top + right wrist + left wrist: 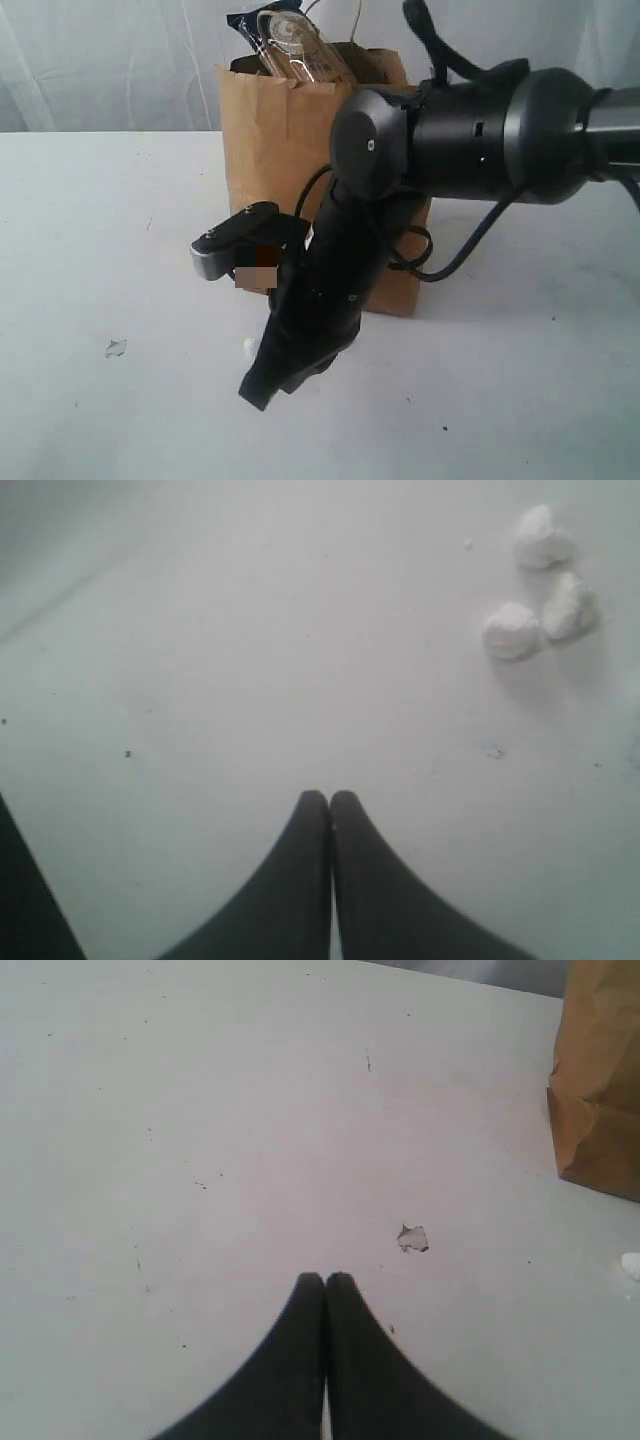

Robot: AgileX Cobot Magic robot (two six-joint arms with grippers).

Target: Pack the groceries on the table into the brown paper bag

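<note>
The brown paper bag (270,150) stands upright at the back middle of the white table (90,230). A long clear packet with a dark blue end (295,48) sticks out of its top; the other groceries are hidden or out of view. My right arm reaches in front of the bag, and its gripper (262,392) points down at the tabletop, shut and empty. In the right wrist view the gripper (330,794) has its jaws pressed together over bare table. My left gripper (326,1278) is also shut and empty, with the bag's lower corner (600,1090) off to one side.
A small torn scrap (115,348) lies on the table, and the left wrist view shows this scrap (412,1238) just past the left fingertips. Three small white lumps (540,590) lie near the right gripper. A black cable (470,250) loops beside the bag.
</note>
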